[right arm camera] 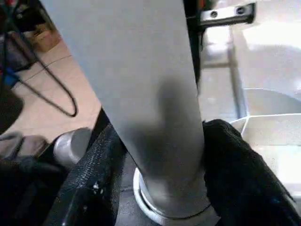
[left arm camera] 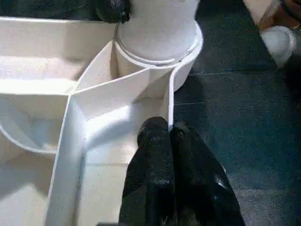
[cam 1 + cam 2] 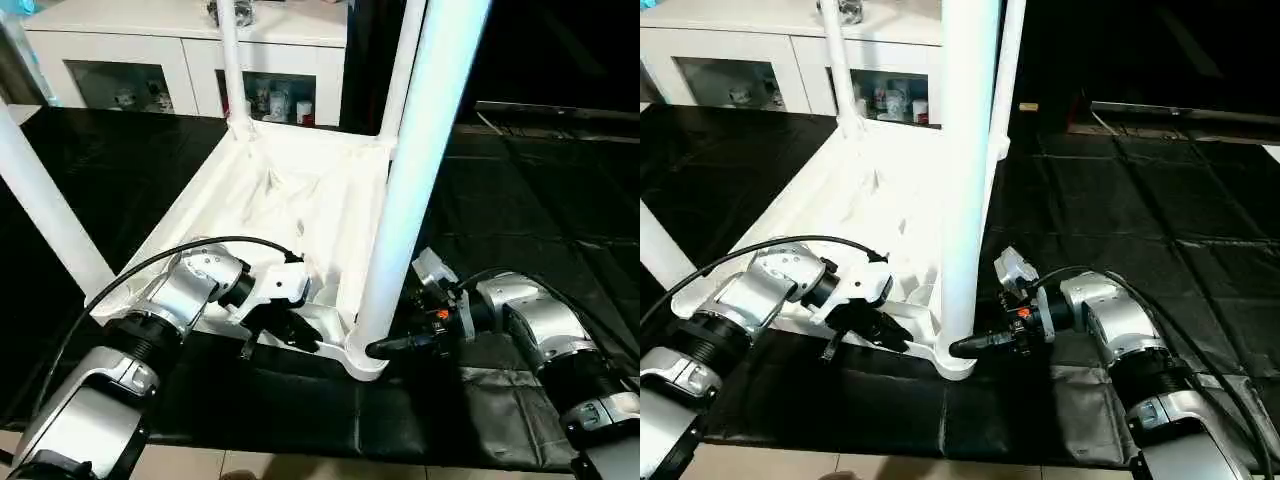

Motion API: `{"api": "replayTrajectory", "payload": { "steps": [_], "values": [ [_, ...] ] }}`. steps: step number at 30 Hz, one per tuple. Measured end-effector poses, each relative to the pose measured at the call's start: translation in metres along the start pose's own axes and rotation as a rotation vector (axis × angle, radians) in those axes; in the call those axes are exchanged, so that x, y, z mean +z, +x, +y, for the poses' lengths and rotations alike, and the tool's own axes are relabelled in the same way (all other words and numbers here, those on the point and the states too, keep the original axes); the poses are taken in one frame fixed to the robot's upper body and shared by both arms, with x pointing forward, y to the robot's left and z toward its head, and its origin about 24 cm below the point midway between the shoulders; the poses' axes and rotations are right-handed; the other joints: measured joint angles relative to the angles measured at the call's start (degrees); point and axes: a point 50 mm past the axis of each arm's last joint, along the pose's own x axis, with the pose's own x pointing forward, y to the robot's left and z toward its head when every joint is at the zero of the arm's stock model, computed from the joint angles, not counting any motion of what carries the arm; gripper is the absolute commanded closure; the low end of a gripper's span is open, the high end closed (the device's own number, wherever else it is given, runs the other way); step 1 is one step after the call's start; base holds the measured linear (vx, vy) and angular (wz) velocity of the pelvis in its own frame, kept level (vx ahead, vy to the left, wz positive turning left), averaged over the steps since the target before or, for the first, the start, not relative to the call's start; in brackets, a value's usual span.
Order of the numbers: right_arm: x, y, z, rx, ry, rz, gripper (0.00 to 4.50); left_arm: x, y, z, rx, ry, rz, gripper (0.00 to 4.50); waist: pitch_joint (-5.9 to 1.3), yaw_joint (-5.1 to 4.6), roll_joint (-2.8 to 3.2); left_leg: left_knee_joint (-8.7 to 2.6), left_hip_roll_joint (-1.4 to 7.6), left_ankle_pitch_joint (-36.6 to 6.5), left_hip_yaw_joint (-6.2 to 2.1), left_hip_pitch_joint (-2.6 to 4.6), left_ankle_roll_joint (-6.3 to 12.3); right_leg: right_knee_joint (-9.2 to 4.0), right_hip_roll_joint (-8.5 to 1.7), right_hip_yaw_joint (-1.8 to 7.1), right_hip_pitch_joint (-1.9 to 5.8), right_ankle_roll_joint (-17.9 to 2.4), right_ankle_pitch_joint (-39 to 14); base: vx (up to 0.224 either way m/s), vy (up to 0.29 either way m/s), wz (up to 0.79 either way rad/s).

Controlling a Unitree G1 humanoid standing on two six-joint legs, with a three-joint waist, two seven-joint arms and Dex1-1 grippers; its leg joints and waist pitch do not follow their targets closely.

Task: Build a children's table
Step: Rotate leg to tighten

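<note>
The children's table (image 3: 300, 200) lies upside down on a black sheet (image 3: 520, 200), its ribbed underside facing up and four white legs rising from the corner sockets. The near-right leg (image 3: 420, 170) stands in its socket (image 3: 365, 360) at the tabletop's front corner, a little short of the sheet's near border, where a strip of pale floor (image 3: 300, 468) begins. The right gripper (image 1: 160, 165) reaches in level from the open sheet on the leg's right, its fingers (image 1: 240, 169) set on either side of the leg's base just above the socket, pressed against it. The left gripper (image 2: 169, 136) rests on the tabletop's front rim (image 3: 330, 325) just left of that socket, fingers shut together with the thin rim wall pinched between them. A black cable (image 3: 180, 250) loops over the left forearm. Right of the leg the sheet runs wide and bare; left of it the tray of ribs leaves little room. A white cabinet (image 3: 180, 50) with glass doors stands beyond the table's far edge. The tops of all four legs are cut off by the frame, the near-left leg (image 3: 45, 200) shows only partly, and the objects behind the cabinet glass are too small to make out
</note>
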Motion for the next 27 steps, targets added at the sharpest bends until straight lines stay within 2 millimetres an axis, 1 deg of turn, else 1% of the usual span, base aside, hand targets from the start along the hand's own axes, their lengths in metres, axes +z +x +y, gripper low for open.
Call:
{"api": "replayTrajectory", "payload": {
  "steps": [2, 5, 7, 8, 9, 12, 13, 15, 18, 21, 22, 23, 27],
  "values": [
    [-0.001, -0.001, -0.003, -0.08, 0.003, -0.029, 2.33, 0.0, 0.0, 0.005, 0.062, -0.028, 0.003, 4.5, 0.0, -0.21, 0.0, 0.0, -0.01, 0.0, -0.01, 0.06, 0.0, 0.01, 0.0, 0.01, 0.09, 0.3, -0.18, 0.0, 0.0, 0.0],
    [-0.003, -0.002, -0.007, -0.202, 0.014, -0.059, 2.38, 0.0, 0.004, 0.011, 0.14, -0.079, -0.008, 4.5, 0.0, -0.83, 0.0, 0.01, -0.05, 0.0, -0.06, 0.11, 0.0, -0.08, 0.0, -0.01, 0.26, 0.42, -0.25, 0.0, 0.0, 0.0],
    [-0.002, 0.002, -0.016, -0.368, 0.015, -0.101, 2.43, -0.001, 0.006, 0.018, 0.247, -0.151, -0.029, 4.5, -0.01, -1.91, 0.01, -0.02, -0.06, 0.0, -0.13, 0.1, -0.01, -0.29, 0.01, -0.12, 0.27, 0.43, -0.25, 0.0, 0.0, 0.0],
    [-0.001, 0.006, -0.021, -0.472, 0.025, -0.133, 2.45, 0.001, 0.008, 0.023, 0.312, -0.183, -0.033, 4.5, 0.0, -2.68, 0.01, 0.04, -0.07, 0.01, -0.25, 0.09, -0.02, -0.44, 0.01, -0.28, 0.2, 0.43, -0.25, 0.0, 0.0, 0.0],
    [0.0, 0.008, -0.024, -0.526, 0.033, -0.149, 2.48, 0.002, 0.01, 0.025, 0.339, -0.198, -0.035, 4.5, 0.0, -3.26, 0.01, 0.08, -0.12, 0.01, -0.4, 0.03, -0.02, -0.61, 0.01, -0.44, 0.17, 0.43, -0.26, 0.0, 0.0, 0.0],
    [0.002, 0.016, -0.032, -0.714, 0.068, -0.197, 2.51, 0.007, 0.02, 0.031, 0.43, -0.261, -0.069, 4.5, -0.01, -4.55, 0.04, -0.02, -0.15, 0.01, -0.81, -0.06, -0.01, -1.39, 0.03, -0.91, 0.21, 0.43, -0.25, 0.0, 0.0, 0.0],
    [0.003, 0.02, -0.034, -0.778, 0.084, -0.216, 2.52, 0.008, 0.022, 0.033, 0.468, -0.281, -0.079, 4.5, -0.01, -4.8, 0.04, 0.01, -0.15, 0.01, -0.87, -0.08, -0.01, -1.46, 0.02, -1.02, 0.21, 0.43, -0.25, 0.0, 0.0, 0.0],
    [0.006, 0.027, -0.038, -0.891, 0.106, -0.241, 2.53, 0.01, 0.028, 0.036, 0.533, -0.317, -0.099, 4.5, -0.02, -4.99, 0.04, 0.11, -0.17, 0.0, -0.97, -0.05, -0.01, -1.51, -0.03, -1.18, 0.24, 0.43, -0.25, 0.0, 0.0, 0.0],
    [0.01, 0.033, -0.042, -1.031, 0.106, -0.231, 2.53, 0.015, 0.038, 0.04, 0.613, -0.351, -0.126, 4.5, -0.02, -4.95, 0.05, 0.09, -0.17, 0.0, -1.04, 0.05, 0.0, -1.68, -0.03, -1.28, 0.26, 0.43, -0.25, 0.0, 0.0, 0.0],
    [0.014, 0.035, -0.045, -1.096, 0.092, -0.215, 2.53, 0.02, 0.045, 0.042, 0.65, -0.365, -0.141, 4.5, -0.02, -4.94, 0.05, 0.07, -0.2, 0.0, -1.04, 0.0, 0.0, -1.73, -0.03, -1.2, 0.26, 0.41, -0.24, 0.0, 0.0, 0.0],
    [0.015, 0.036, -0.046, -1.111, 0.098, -0.223, 2.0, 0.021, 0.045, 0.042, 0.656, -0.369, -0.144, 4.5, -0.02, -4.98, 0.05, 0.05, -0.21, 0.0, -1.04, -0.03, 0.0, -1.72, -0.02, -1.17, 0.26, 0.4, -0.23, 0.0, 0.0, 0.0],
    [0.015, 0.037, -0.046, -1.123, 0.107, -0.233, 1.87, 0.022, 0.046, 0.043, 0.658, -0.367, -0.145, 4.5, -0.02, -4.96, 0.05, -0.02, -0.22, 0.0, -1.03, -0.04, 0.0, -1.71, -0.02, -1.12, 0.26, 0.38, -0.21, 0.0, 0.0, 0.0],
    [0.013, 0.038, -0.046, -1.128, 0.129, -0.244, 1.76, 0.024, 0.046, 0.043, 0.64, -0.341, -0.145, 4.5, -0.03, -4.74, 0.03, -0.16, -0.25, -0.03, -0.94, -0.05, -0.03, -1.42, -0.01, -0.9, 0.23, 0.31, 0.21, 0.0, 0.0, 0.0]
  ]
}}
